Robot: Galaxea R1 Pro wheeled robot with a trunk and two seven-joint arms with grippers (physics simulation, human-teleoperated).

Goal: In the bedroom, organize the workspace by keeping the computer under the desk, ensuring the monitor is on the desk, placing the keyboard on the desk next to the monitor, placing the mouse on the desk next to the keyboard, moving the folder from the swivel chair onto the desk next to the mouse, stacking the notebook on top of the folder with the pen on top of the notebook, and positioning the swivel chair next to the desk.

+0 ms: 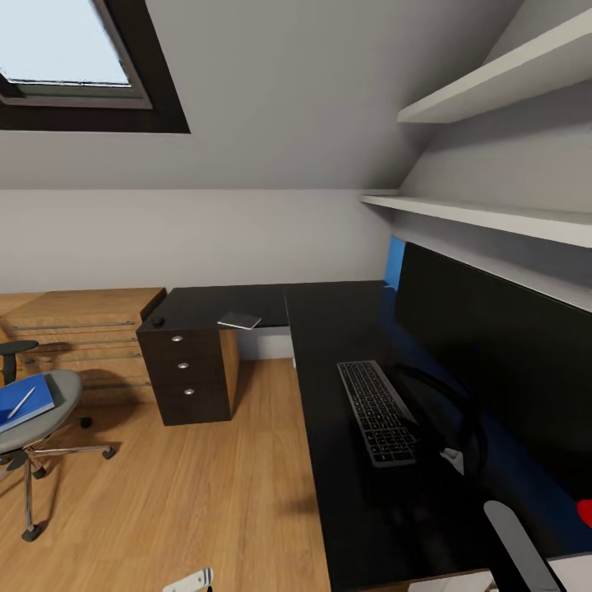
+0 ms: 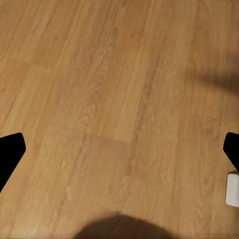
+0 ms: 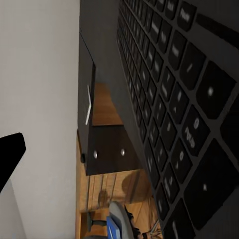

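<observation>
Table (image 1: 329,329) top glossy black, smooth, reflective. Keyboard (image 1: 376,411) matt black plastic-looking keys in a dark grey frame. Monitor (image 1: 493,345) front smooth black. Floor (image 1: 189,493) light wood planks, visible grain, satin sheen. Drawer unit (image 1: 185,378) dark wood-look with shiny metal knobs. Swivel chair (image 1: 37,411) grey seat, chrome base. Folder (image 1: 20,403) smooth blue.

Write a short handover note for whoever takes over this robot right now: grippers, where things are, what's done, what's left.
Left gripper: open, empty, over bare floor.
Right gripper: one fingertip visible beside the keyboard; state unclear.
Done: keyboard lies on the desk by the monitor.
Mouse and notebook sit on the desk's far wing.
Folder with pen on it remains on the swivel chair, away from the desk.
Left: mouse, folder, notebook, pen, chair.
</observation>
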